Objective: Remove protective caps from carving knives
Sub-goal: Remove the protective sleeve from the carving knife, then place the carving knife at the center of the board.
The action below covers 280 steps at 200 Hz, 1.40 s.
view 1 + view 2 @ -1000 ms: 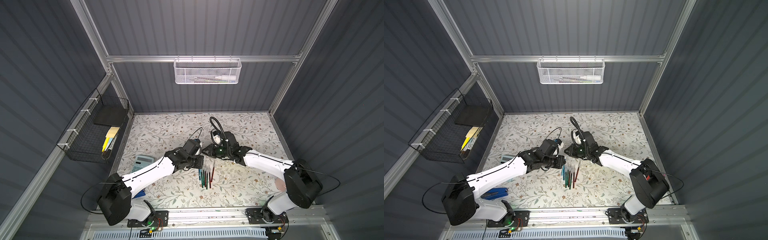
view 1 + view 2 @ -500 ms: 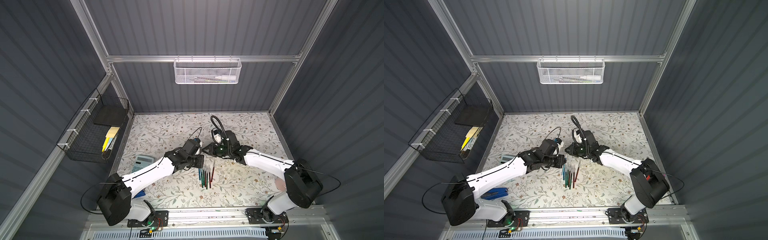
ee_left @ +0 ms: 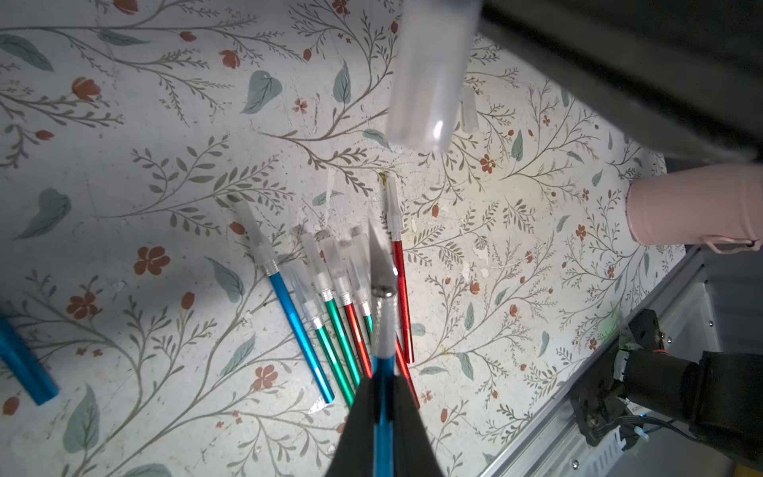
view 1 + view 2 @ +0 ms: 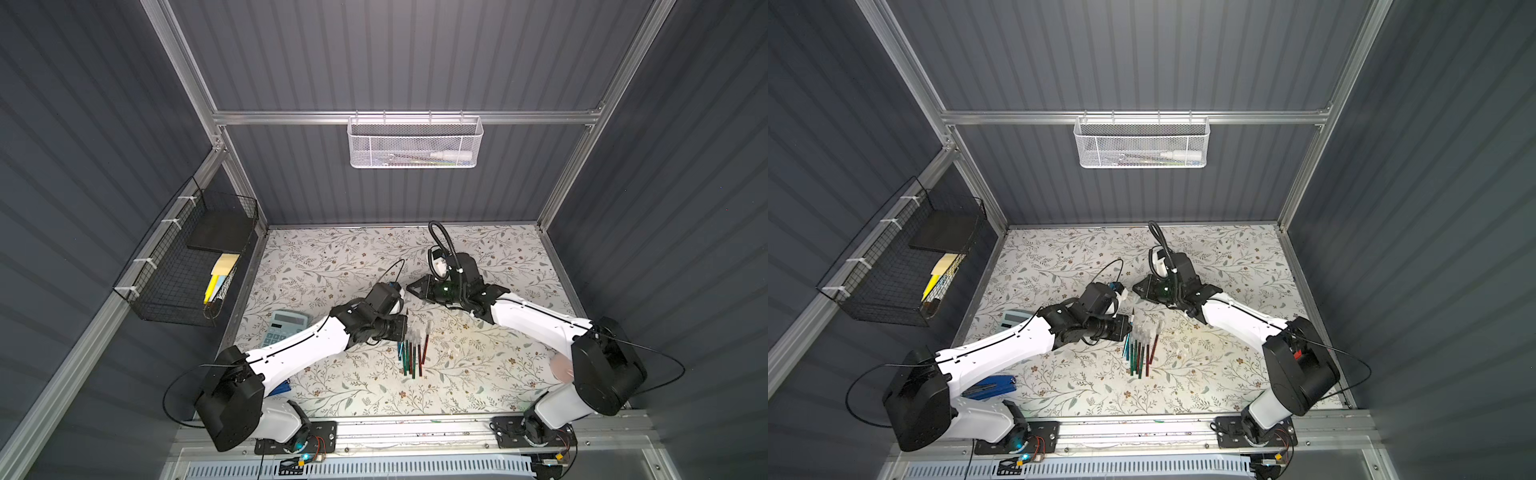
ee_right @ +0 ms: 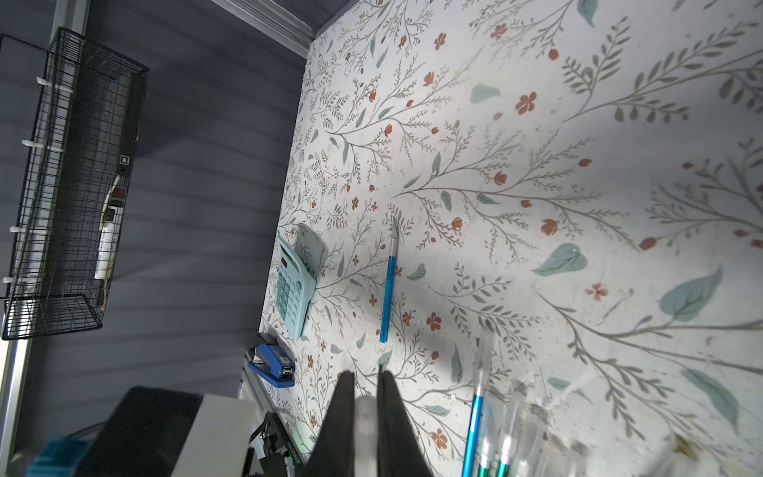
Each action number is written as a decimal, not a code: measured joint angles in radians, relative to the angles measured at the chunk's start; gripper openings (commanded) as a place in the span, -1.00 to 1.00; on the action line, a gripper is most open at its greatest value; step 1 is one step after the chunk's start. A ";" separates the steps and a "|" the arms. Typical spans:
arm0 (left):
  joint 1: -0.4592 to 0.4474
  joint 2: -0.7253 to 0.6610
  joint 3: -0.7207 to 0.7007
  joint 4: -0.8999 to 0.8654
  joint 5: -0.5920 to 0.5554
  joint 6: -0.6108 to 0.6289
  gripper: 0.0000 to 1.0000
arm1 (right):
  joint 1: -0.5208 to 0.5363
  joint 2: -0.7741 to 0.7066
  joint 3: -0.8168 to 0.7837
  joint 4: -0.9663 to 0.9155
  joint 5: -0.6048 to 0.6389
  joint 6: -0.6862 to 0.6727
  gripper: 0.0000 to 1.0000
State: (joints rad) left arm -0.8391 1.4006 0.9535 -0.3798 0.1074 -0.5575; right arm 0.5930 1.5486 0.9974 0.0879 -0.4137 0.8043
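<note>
My left gripper (image 3: 383, 382) is shut on the blue handle of a carving knife (image 3: 383, 322), whose bare silver blade points away from it. My right gripper (image 5: 365, 378) is shut on a clear protective cap (image 5: 365, 413); that cap (image 3: 429, 82) hangs blurred above the table, apart from the blade. In both top views the grippers (image 4: 405, 326) (image 4: 409, 288) stand close together over the row. Several capped knives (image 3: 330, 314) with blue, green and red handles lie side by side on the table (image 4: 411, 353). One uncapped blue knife (image 5: 388, 289) lies apart.
A pale blue calculator (image 4: 284, 328) and a blue stapler (image 5: 272, 365) lie at the table's left side. A pink cup (image 3: 693, 210) stands by the right arm's base. A black wire basket (image 4: 187, 266) hangs on the left wall, a white mesh basket (image 4: 415, 143) on the back wall.
My right gripper has drawn back a little from the left gripper toward the rear of the table. The left arm has hardly moved.
</note>
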 measured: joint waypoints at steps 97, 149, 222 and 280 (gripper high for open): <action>0.053 0.019 0.000 -0.030 -0.021 0.000 -1.00 | -0.112 -0.126 -0.030 -0.105 0.099 -0.055 -1.00; 0.241 0.111 0.001 -0.039 -0.029 0.001 -1.00 | -0.117 -0.217 -0.114 -0.208 0.216 -0.113 -1.00; 0.280 0.322 0.109 -0.061 -0.025 0.009 -1.00 | -0.122 -0.251 -0.187 -0.311 0.320 -0.165 -1.00; 0.338 0.407 0.149 -0.061 -0.028 0.021 -1.00 | -0.131 -0.249 -0.196 -0.325 0.325 -0.167 -1.00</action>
State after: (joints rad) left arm -0.5014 1.8080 1.1027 -0.4408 0.0795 -0.5369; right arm 0.4622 1.2991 0.8017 -0.2375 -0.0891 0.6376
